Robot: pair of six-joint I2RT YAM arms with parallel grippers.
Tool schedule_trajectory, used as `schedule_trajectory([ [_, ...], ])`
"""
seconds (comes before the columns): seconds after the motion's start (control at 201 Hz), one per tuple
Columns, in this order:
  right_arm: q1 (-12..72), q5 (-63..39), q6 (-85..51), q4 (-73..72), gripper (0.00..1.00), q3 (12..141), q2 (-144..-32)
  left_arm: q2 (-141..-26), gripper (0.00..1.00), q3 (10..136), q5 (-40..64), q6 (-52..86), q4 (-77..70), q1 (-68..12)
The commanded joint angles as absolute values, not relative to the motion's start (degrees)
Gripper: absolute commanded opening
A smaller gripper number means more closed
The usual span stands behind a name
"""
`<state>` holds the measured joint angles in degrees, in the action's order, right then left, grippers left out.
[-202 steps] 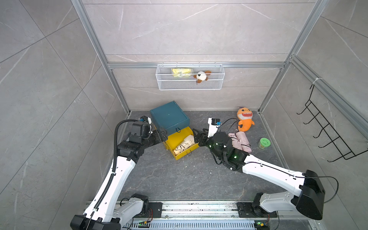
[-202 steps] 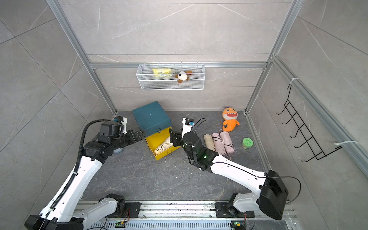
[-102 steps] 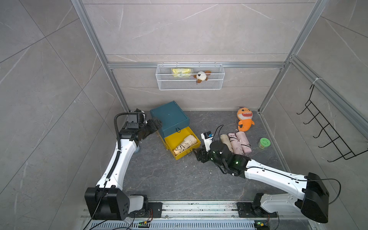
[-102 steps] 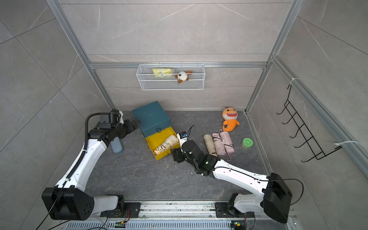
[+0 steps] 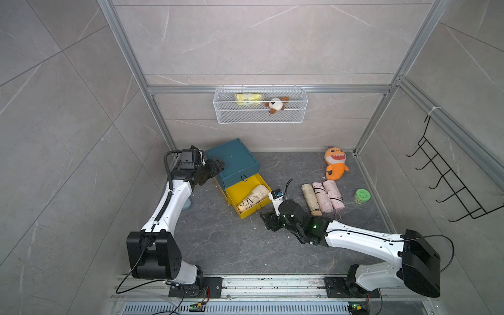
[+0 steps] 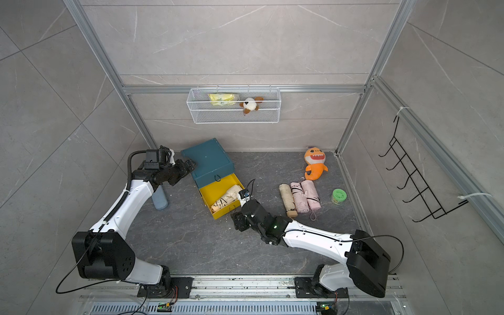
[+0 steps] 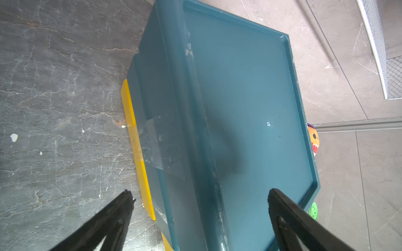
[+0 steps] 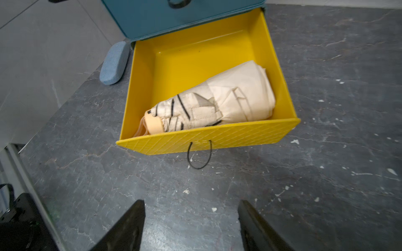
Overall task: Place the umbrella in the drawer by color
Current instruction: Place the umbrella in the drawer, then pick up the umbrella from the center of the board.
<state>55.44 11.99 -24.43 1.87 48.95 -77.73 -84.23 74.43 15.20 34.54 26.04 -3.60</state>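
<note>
- Cream umbrella (image 8: pixel 208 104) is lying in the yellow drawer (image 8: pixel 217 137), frame centre.
- Three umbrellas (image 5: pixel 321 196) are waiting at right.
- Left gripper (image 7: pixel 200 192), right gripper (image 8: pixel 191 203) — both gaping, empty.

The left arm (image 5: pixel 174 201) rises steeply from its base, elbow bent, with the left gripper (image 7: pixel 200 194) spread wide and holding nothing. The right arm (image 5: pixel 360 240) stretches low toward the middle, and the right gripper (image 8: pixel 191 204) stands parted and empty, its wrist apparently pitched slightly downward.
</note>
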Motion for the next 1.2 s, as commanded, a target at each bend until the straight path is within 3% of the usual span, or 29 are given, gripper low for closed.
schedule_trajectory([
  [0.0,49.41,17.21,-25.86,7.17,0.7,49.66,-73.41,-82.92,1.0,74.72,16.79,35.21,23.73,-3.33],
  [0.144,38.43,16.92,-26.75,12.79,0.71,52.15,-73.35,-81.36,1.0,73.77,16.79,35.29,23.85,-3.34],
  [0.433,26.87,16.09,-24.67,18.85,0.72,59.08,-84.41,-75.0,1.0,70.45,17.43,35.59,25.05,-3.53],
  [1.199,20.74,19.41,-20.92,24.63,0.72,74.04,-108.73,-66.36,1.0,64.36,15.28,32.38,28.9,-18.79],
])
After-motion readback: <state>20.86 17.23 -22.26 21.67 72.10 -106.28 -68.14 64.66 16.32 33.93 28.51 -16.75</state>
